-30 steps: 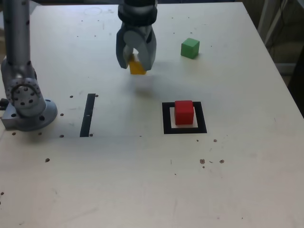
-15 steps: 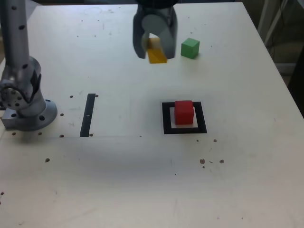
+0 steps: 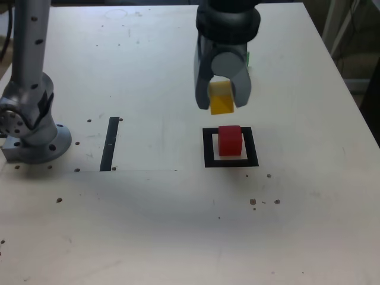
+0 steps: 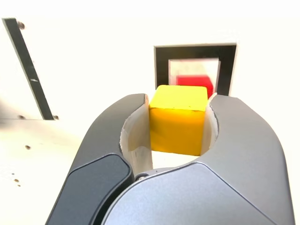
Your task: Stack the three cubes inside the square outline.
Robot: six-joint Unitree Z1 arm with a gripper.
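Yellow cube (image 3: pixel 222 101): clamped between both jaws of the claw (image 3: pixel 222 102), aloft over the table (image 3: pixel 148 225).
Red cube (image 3: pixel 230 140): inside the square outline (image 3: pixel 207 148).
Green cube (image 3: pixel 246 58): mostly hidden behind the claw.

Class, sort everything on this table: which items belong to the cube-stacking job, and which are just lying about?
Belongs to the job:
yellow cube, held in the gripper
red cube, inside the square outline
green cube, mostly hidden behind the gripper

Just lying about:
black strip
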